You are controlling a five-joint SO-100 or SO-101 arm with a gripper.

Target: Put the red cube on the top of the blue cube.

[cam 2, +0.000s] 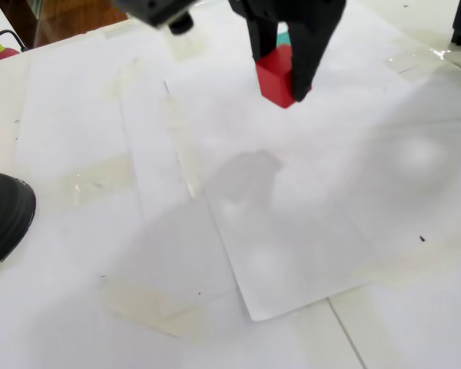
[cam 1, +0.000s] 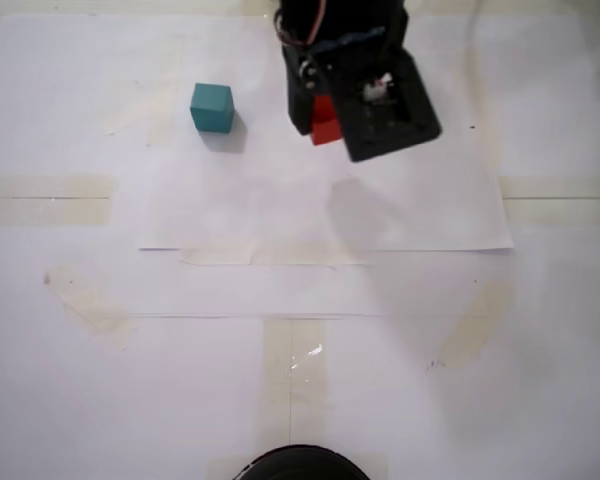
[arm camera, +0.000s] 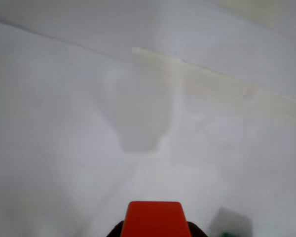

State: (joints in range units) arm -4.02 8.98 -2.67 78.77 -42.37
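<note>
1. In a fixed view from above, the end effector (cam 1: 318,112) is clamped on the red cube (cam 1: 325,122), well to the right of the blue cube (cam 1: 212,107), which sits alone on the white tabletop (cam 1: 300,300).
2. In the wrist view, the red cube (arm camera: 154,218) fills the bottom edge, held between dark jaws. It looks light, rigid and matte, so a grip on opposite flat faces suits it.
3. In the other fixed view, the red cube (cam 2: 278,73) hangs above the paper with its shadow below, and the arm points steeply downward.

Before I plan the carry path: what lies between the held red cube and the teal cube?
Nothing: in a fixed view, only bare white paper separates the red cube from the teal cube.
</note>
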